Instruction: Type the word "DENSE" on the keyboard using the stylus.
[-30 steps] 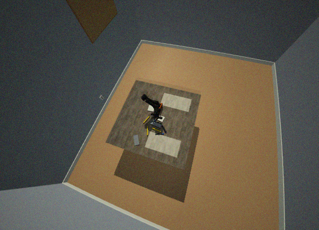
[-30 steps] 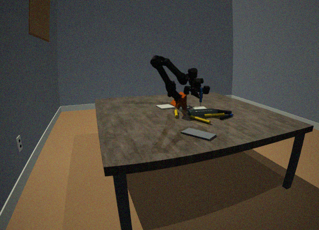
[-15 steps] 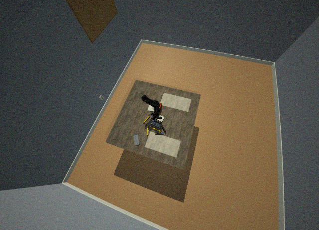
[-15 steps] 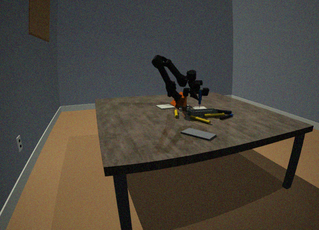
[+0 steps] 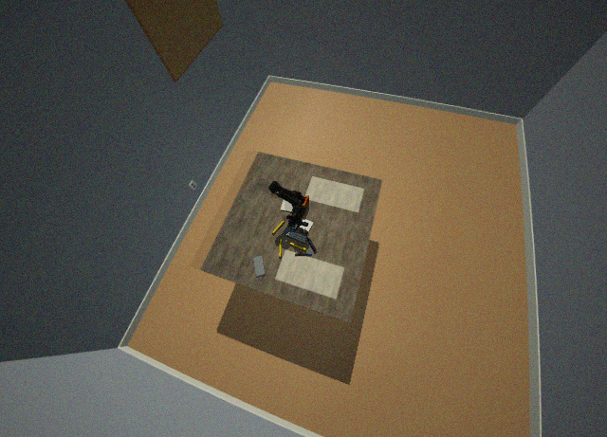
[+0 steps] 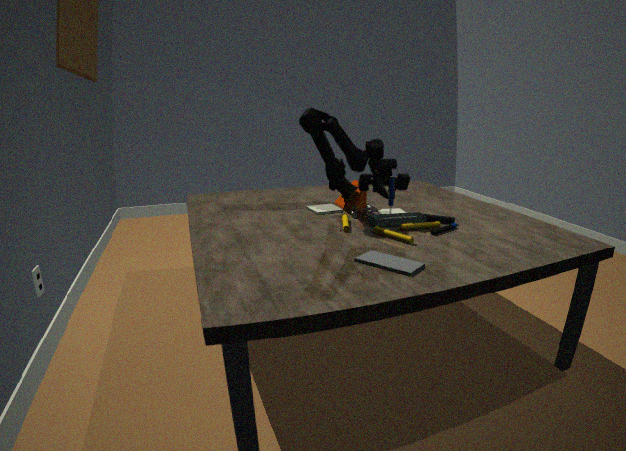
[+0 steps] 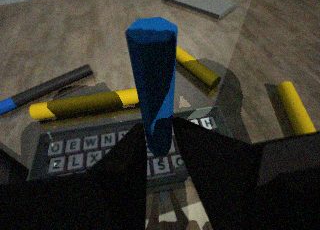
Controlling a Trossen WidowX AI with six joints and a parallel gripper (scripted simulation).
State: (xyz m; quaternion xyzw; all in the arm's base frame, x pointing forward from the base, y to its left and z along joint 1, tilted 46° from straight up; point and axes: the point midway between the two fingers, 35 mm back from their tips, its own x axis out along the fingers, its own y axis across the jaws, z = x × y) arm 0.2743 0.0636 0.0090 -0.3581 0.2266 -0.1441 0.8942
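Note:
A blue stylus (image 6: 391,191) (image 7: 152,70) stands nearly upright in my gripper (image 7: 158,126), which is shut on it. The keyboard (image 5: 296,236) (image 6: 404,218) (image 7: 37,162) is dark with grey letter keys and lies under the gripper. In the wrist view O, E, W and N show at the left of one row, with Z, L and X in the row nearer the gripper. An S key (image 7: 161,164) shows just beside the stylus's lower end. The fingers hide the stylus tip and several keys. In the exterior view the thin tip ends at or just above the keyboard; contact cannot be told.
Yellow pens (image 6: 345,222) (image 6: 393,234) (image 7: 82,105) (image 7: 296,107) lie around the keyboard. A black marker with a blue end (image 6: 444,229) (image 7: 52,86) lies beyond it. A grey slab (image 5: 258,265) (image 6: 389,262) (image 7: 200,3) lies farther out. A white pad (image 6: 325,209) lies near the arm's base.

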